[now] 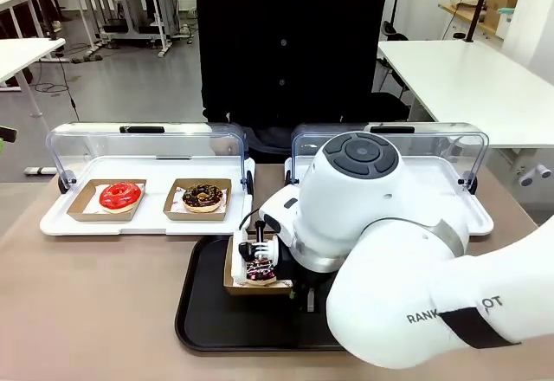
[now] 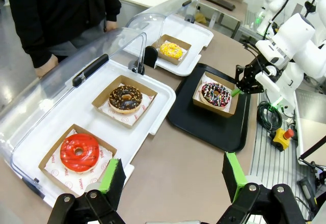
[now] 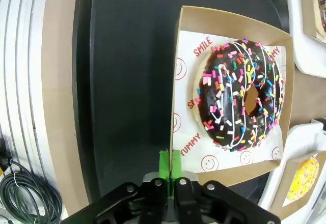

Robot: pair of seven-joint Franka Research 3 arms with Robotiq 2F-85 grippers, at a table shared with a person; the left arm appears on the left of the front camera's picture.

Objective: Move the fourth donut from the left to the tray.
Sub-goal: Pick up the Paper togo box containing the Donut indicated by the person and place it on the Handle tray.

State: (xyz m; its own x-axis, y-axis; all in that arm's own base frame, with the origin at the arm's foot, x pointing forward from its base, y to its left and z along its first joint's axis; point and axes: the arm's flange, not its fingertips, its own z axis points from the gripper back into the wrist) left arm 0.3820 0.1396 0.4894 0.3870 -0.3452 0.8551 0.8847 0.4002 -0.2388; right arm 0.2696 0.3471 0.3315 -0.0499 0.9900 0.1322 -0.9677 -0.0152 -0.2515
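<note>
While the fourth donut [image 3: 239,94] in its brown box [image 3: 182,71] is still held just above the tray [image 3: 127,81], right gripper [image 3: 170,164] jaws are pinched on box wall, so lowering, release + retract look left; left gripper [image 2: 173,175] jaws wide, idle.

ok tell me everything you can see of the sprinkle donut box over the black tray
The small brown cardboard box is shallow and open-topped, lined with white paper printed SMILE and YUMMY. It holds the chocolate ring donut with white drizzle and coloured sprinkles. It is held just above the black tray, by one edge. The right gripper has its green-padded fingers shut on the box's wall.
</note>
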